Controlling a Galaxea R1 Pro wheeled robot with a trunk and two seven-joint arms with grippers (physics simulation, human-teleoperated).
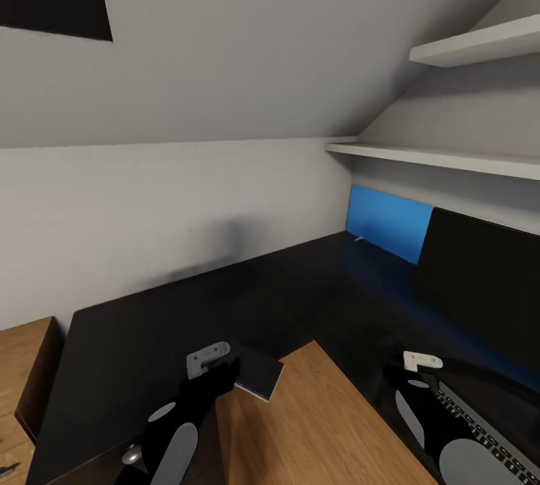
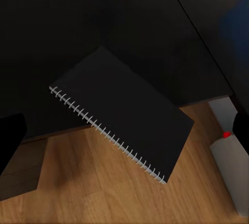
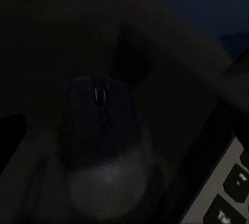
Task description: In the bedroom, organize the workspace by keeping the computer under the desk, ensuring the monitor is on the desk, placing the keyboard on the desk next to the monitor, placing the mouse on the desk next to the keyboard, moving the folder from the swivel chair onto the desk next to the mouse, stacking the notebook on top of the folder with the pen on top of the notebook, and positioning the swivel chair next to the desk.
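Notebook (image 2: 122, 112) on the desk: a dark spiral-bound one juts over the edge under the left gripper (image 1: 225, 374), which is open and empty over the inner corner of the desk (image 1: 172, 320). The right gripper (image 1: 409, 380) hangs above the mouse (image 3: 98, 125), just left of the keyboard (image 1: 487, 432), near the monitor (image 1: 487, 290); whether its jaws are open or closed cannot be told in the dark wrist view. The folder is not seen on the desk, so the notebook is probably best parked flat, well back from the edge, with its spine kept level as it is moved.
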